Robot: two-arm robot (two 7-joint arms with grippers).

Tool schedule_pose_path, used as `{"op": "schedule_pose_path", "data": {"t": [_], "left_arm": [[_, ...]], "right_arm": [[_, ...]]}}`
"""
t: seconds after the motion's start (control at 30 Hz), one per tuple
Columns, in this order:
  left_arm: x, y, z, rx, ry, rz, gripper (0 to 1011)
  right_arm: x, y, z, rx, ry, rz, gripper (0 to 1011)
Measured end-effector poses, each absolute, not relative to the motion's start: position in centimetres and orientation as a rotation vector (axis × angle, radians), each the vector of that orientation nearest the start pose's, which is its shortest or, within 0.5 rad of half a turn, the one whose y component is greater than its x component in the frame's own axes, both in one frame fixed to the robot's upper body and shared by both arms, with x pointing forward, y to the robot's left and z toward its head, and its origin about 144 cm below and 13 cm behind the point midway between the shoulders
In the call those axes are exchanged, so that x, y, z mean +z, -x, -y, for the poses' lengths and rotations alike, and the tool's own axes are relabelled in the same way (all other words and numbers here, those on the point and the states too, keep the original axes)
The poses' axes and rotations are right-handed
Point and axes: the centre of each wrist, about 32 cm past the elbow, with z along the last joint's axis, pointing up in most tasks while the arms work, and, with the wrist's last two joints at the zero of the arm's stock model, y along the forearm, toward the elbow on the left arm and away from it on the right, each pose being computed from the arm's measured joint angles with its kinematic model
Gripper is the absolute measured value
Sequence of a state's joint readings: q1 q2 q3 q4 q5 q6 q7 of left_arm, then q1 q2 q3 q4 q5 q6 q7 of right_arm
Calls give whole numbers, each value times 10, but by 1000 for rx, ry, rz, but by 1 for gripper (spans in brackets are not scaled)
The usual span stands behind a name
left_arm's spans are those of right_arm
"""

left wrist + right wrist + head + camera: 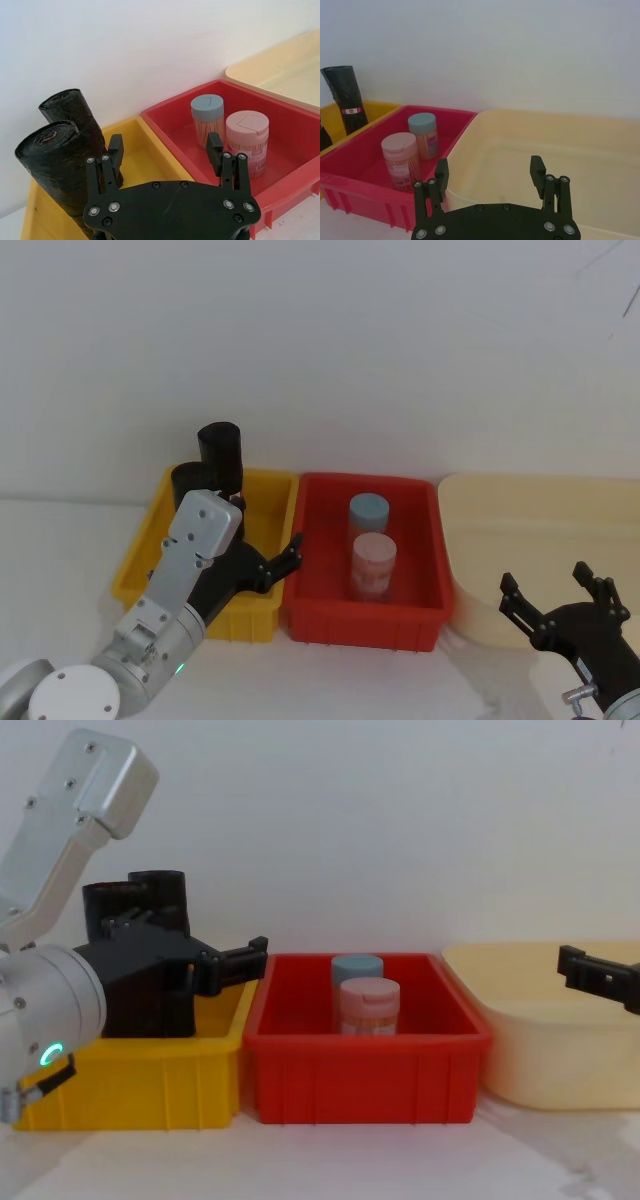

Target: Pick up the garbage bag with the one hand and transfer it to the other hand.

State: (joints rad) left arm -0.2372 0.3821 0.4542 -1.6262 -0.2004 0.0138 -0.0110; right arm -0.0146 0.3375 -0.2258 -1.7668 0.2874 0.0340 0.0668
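White wall behind; left gripper spread near garbage bag.

Our left arm reaches forward, and we hold the left gripper wide apart, gripping nothing. Our right gripper sits low on the right, fingers likewise spread and empty, pointing forward.

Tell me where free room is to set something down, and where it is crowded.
Free: the cream tub, and the red bin right of its two jars. Crowded: the yellow bin, with two black rolls and left gripper.
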Motion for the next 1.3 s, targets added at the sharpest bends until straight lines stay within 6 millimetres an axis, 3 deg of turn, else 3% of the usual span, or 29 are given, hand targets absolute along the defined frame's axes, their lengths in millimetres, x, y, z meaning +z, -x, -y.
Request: {"op": "schedule_pose_path", "data": {"t": [1.3], "left_arm": [[1204, -492, -198, 1124, -61, 268, 1000]], "right_arm": [[1191, -441, 244, -1199, -22, 75, 1001]]}}
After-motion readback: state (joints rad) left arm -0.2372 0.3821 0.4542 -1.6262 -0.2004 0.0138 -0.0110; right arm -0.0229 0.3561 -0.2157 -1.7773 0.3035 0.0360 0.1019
